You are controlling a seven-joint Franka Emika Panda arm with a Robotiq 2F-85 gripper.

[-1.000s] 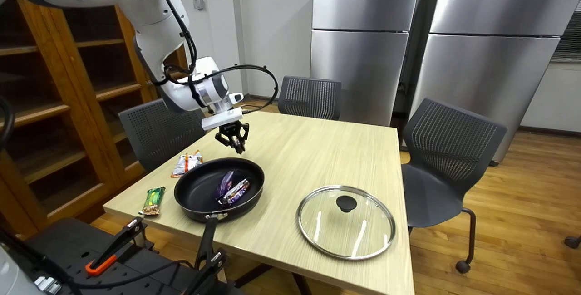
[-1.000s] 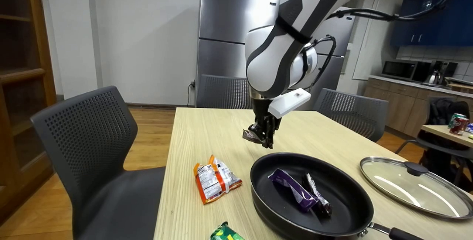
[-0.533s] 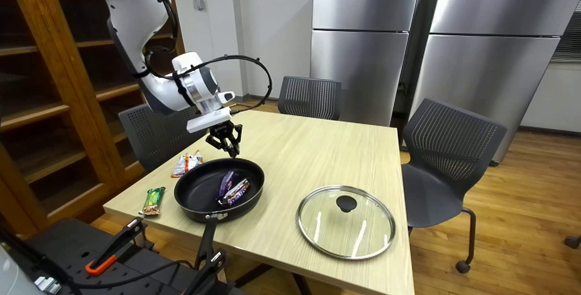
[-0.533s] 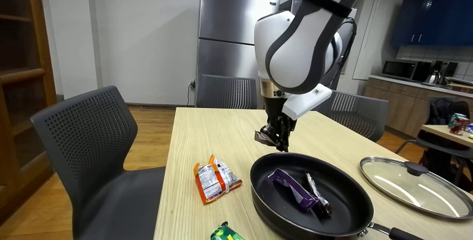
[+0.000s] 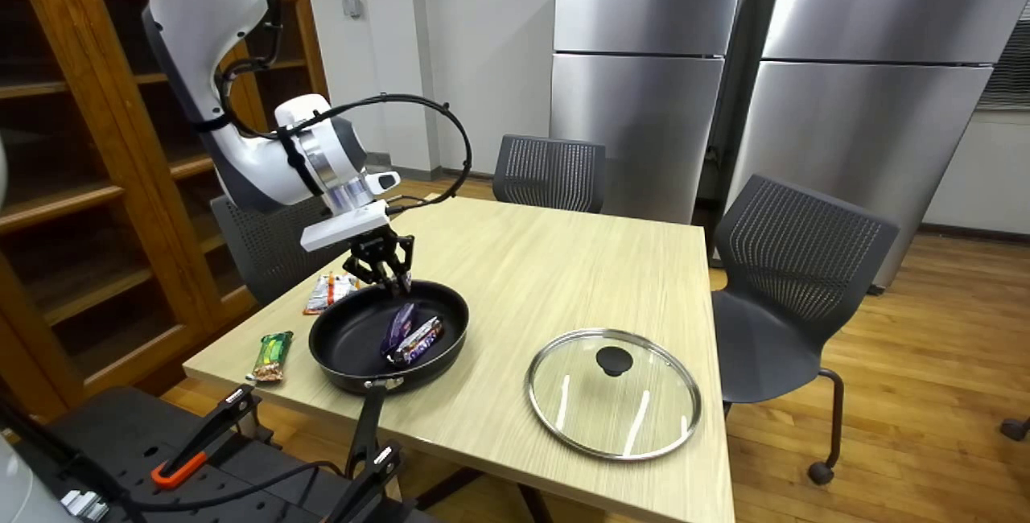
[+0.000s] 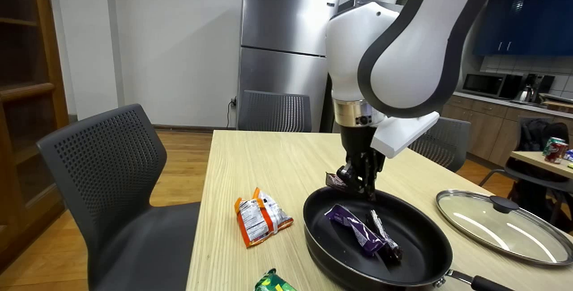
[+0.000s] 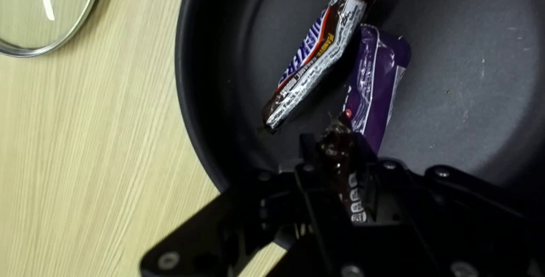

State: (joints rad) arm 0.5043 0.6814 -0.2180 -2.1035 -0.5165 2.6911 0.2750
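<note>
Wrist view: gripper [image 7: 336,147] nearly closed, pinching brown-wrapped bar [image 7: 344,168] over black frying pan [image 7: 460,68]; Snickers bar [image 7: 317,57] and purple-wrapped bar [image 7: 374,83] lie inside, close together.

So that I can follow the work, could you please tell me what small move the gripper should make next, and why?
I would probably ease the gripper slightly inward over the bare part of the frying pan: the brown-wrapped bar it holds seems near the rim in both exterior views, while the Snickers bar and purple packet leave room inside.

brown bar [image 6: 335,182] partly behind fingers [image 6: 369,182]
</note>
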